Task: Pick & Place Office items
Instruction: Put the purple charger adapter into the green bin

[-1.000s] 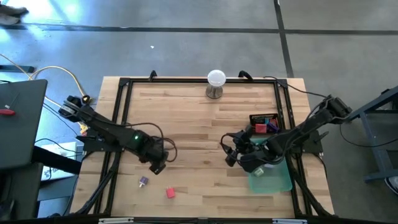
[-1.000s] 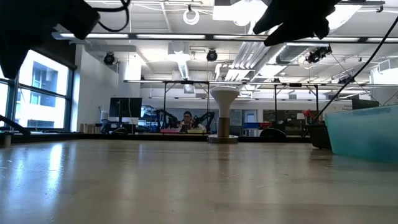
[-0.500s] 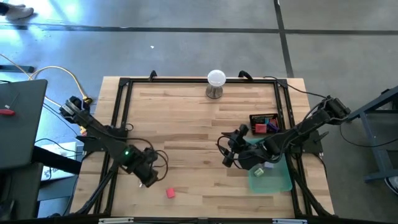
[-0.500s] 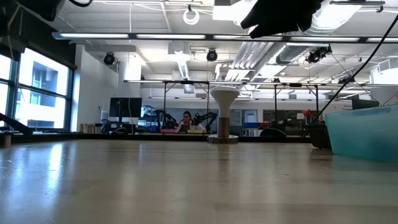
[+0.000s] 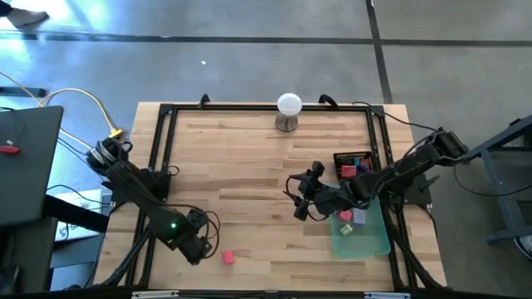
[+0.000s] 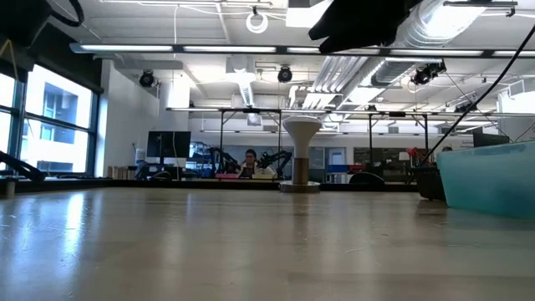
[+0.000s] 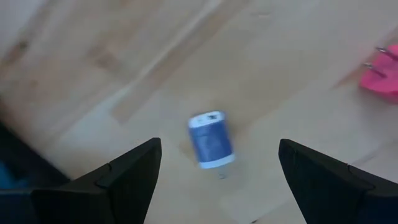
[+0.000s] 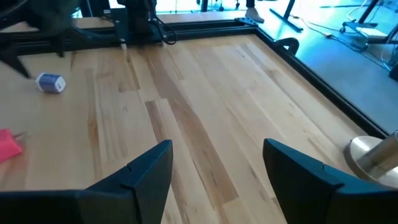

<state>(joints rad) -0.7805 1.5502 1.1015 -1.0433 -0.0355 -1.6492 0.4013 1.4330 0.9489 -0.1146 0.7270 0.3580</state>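
Left gripper [image 7: 217, 171] over blue piece [image 7: 211, 139], jaws apart, empty. Right gripper [image 8: 217, 165] mid-table, jaws apart, empty.

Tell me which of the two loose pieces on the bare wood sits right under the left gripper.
The small blue piece, framed between the open left gripper fingers. The pink piece lies apart, off to the side.
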